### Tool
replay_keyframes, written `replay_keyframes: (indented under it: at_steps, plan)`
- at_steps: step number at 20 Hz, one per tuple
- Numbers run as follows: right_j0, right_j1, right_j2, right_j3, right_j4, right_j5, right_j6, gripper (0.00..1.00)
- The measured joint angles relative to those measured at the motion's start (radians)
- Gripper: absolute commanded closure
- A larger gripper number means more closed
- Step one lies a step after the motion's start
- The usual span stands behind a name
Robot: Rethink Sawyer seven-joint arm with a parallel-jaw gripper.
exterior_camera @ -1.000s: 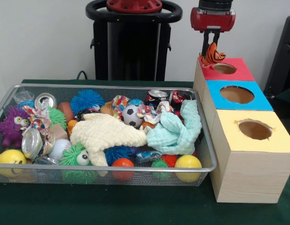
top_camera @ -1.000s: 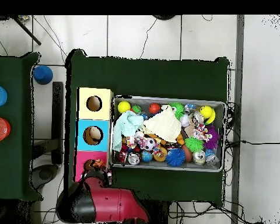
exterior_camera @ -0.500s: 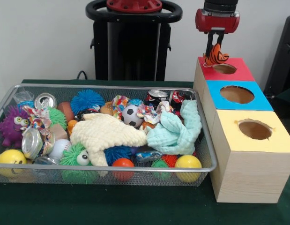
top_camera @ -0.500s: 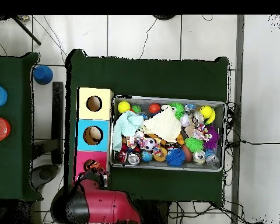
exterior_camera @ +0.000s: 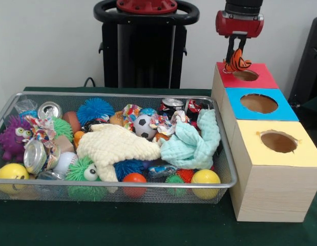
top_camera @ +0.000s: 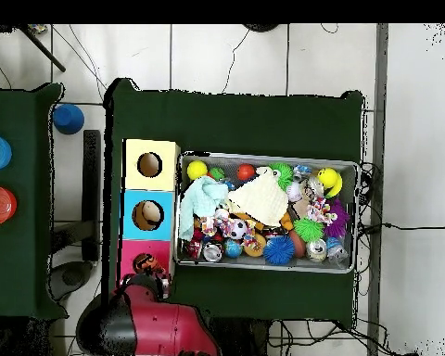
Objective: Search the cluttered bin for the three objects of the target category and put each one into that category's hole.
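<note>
Currently the gripper (exterior_camera: 235, 51) is clenched on a small orange-and-black striped toy (exterior_camera: 235, 62), which hangs just below it, over the far left rim of the hole (exterior_camera: 246, 75) in the red-topped box (exterior_camera: 260, 77). To do the drop well, the toy should be centred over that opening before release, since it now sits toward the edge. Well away from the gripper, the wire bin (exterior_camera: 227, 169) holds the remaining clutter.

No legible text, brand, number or sign appears in either view. The cans (exterior_camera: 47, 109) in the wire bin (exterior_camera: 148, 184) carry printed surfaces, but no characters on them can be read.
</note>
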Motion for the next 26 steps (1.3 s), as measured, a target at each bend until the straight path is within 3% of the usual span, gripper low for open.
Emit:
replay_keyframes:
  at_steps: [26]
  plan:
    - [0.112,0.044,-0.059,-0.055,0.094,0.0,0.0,1.0]
